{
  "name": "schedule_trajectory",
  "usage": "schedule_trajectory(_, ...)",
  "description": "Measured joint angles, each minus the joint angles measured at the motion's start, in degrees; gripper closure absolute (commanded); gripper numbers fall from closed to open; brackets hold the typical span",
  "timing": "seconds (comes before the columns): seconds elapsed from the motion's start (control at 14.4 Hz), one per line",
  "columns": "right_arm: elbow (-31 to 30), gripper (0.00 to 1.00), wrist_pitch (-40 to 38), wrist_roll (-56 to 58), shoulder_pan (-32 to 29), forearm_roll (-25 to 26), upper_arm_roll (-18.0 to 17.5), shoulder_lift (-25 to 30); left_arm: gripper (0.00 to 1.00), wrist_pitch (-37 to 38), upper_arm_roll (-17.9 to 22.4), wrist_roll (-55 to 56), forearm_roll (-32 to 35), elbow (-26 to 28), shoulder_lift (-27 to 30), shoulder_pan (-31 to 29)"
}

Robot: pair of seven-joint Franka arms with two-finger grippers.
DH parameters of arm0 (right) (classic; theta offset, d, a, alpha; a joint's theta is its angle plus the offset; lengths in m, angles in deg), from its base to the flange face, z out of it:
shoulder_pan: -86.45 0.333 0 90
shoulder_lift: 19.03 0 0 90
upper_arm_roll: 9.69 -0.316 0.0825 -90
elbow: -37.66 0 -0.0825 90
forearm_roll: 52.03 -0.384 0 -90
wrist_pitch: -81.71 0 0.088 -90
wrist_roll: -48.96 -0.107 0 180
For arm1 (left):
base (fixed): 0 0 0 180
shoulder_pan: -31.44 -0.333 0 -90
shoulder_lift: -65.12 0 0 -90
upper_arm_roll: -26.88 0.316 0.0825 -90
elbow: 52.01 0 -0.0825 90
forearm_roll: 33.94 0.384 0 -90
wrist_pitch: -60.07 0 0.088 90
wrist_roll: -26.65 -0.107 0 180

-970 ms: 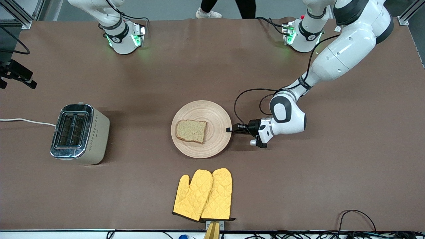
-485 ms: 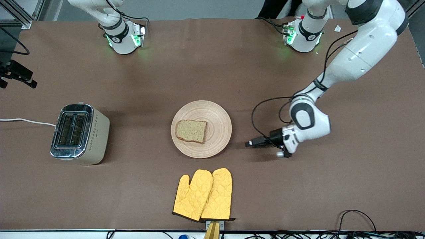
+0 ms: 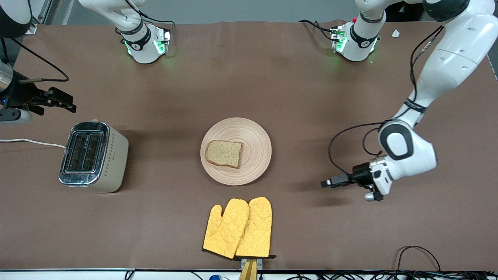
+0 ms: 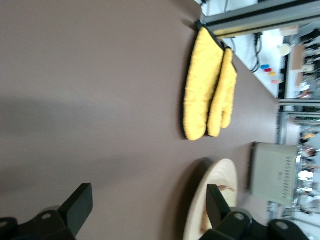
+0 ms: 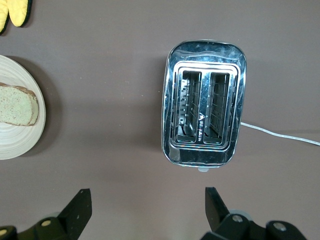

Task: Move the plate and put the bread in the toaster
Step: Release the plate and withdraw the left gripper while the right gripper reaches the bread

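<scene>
The round wooden plate (image 3: 255,155) lies mid-table with the brown bread (image 3: 223,153) on it. It also shows in both wrist views: plate (image 4: 220,200), plate (image 5: 20,140), bread (image 5: 17,105). The cream toaster (image 3: 93,156) stands toward the right arm's end, its two slots bare from above, toaster (image 5: 204,117). My left gripper (image 3: 328,182) is open, low over bare table, well clear of the plate toward the left arm's end; its fingers (image 4: 80,202) hold nothing. My right gripper (image 3: 58,103) hangs open over the table beside the toaster, with nothing between its fingers (image 5: 80,205).
A pair of yellow oven mitts (image 3: 238,227) lies nearer the front camera than the plate, at the table's front edge; the mitts (image 4: 207,97) also show in the left wrist view. The toaster's white cord (image 3: 31,142) runs off the right arm's end.
My left gripper has let go of the plate's rim, opened, and drawn back toward the left arm's end. The right gripper has come in beside the toaster. Plate and bread stay put.
</scene>
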Motion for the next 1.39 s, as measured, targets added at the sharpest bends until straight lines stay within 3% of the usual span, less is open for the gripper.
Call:
schedule_trajectory(0.28, 0.2, 0.00, -0.1, -3.2, 1.1, -0.4, 0.0, 0.1, 0.00, 9.0, -0.5, 8.8, 16.6, -5.9, 0.7, -6.2)
schedule_trajectory(0.62, -1.0, 0.00, 5.7, -17.2, 12.9, -2.3, -0.6, -4.8, 0.00, 19.6, -1.3, 24.0, 34.6, -10.1, 9.2, -6.3)
schedule_trajectory(1.04, -1.4, 0.01, 19.1, -29.7, 24.4, -2.9, -0.7, -17.7, 0.00, 31.6, -1.4, 29.1, 44.5, -10.2, 22.0, -5.6)
schedule_trajectory(1.39, -1.4, 0.08, 30.6, -34.6, 29.1, -4.1, -0.7, -26.7, 0.00, 41.3, -1.4, 30.1, 45.5, -12.3, 30.2, -5.5)
